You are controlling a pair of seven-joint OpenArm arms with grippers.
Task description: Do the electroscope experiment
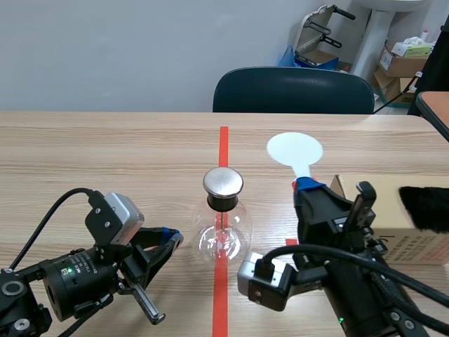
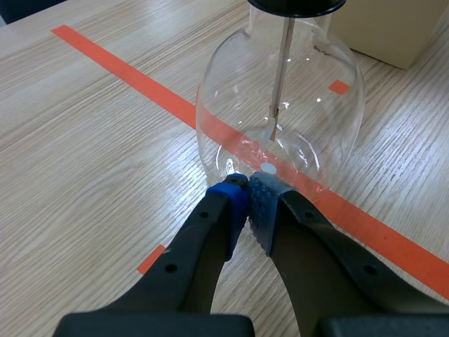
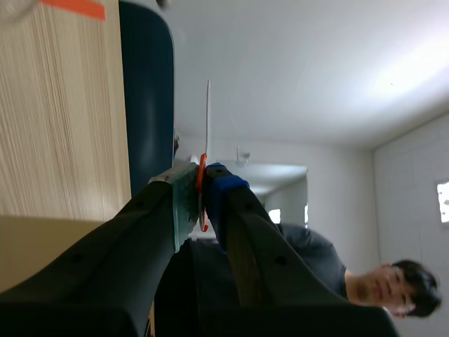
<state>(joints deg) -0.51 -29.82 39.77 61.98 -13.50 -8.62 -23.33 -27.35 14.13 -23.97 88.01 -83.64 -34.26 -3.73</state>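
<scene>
The electroscope, a round glass flask [image 1: 223, 235] with a metal cap [image 1: 223, 181], stands on the red tape line in the middle of the table. Its rod and foil leaves [image 2: 276, 112] hang inside the flask [image 2: 231, 98]. My left gripper [image 1: 173, 240] lies low to the flask's left, shut on nothing; its fingertips [image 2: 249, 193] sit right at the glass near the base. My right gripper [image 1: 309, 187] is raised right of the flask and shut on the handle of a white disc paddle [image 1: 295, 150]. In the right wrist view the paddle [image 3: 208, 119] shows edge on between the pads.
A cardboard box [image 1: 382, 221] with a black fur piece [image 1: 424, 207] on it stands at the right, beside my right arm. A dark chair [image 1: 293, 90] is behind the far table edge. A person [image 3: 379, 284] appears in the right wrist view.
</scene>
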